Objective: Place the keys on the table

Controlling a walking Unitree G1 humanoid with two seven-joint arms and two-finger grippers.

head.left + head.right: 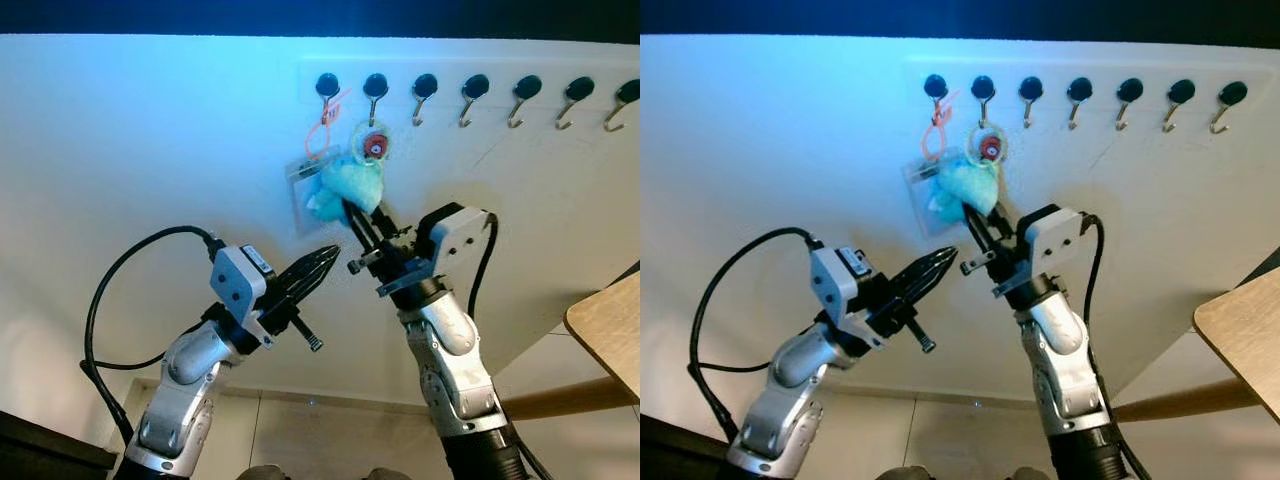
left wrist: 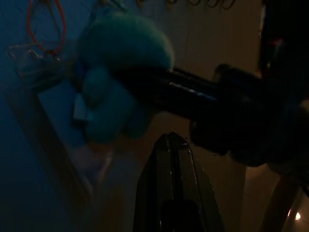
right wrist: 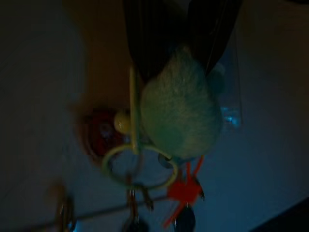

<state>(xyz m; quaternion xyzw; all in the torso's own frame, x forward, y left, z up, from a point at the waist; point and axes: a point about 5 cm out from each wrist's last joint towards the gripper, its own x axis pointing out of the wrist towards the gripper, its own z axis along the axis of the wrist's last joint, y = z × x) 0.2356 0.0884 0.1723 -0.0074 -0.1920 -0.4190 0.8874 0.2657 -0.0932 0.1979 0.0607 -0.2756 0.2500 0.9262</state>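
Note:
The keys hang from the second wall hook [image 1: 375, 88] on a pale ring [image 1: 372, 143] with a red charm and a fluffy teal pompom [image 1: 352, 182]. My right gripper [image 1: 352, 212] reaches up from below and is shut on the pompom [image 3: 181, 116], one black finger on each side. My left gripper [image 1: 325, 260] is shut with nothing in it, pointing at the wall just below and left of the pompom; its joined fingertips [image 2: 169, 142] sit under the pompom [image 2: 120, 72].
A clear badge holder [image 1: 305, 190] on an orange loop hangs from the first hook, right behind the pompom. Several bare hooks [image 1: 475, 90] run to the right. A wooden table corner [image 1: 610, 325] juts in at the lower right.

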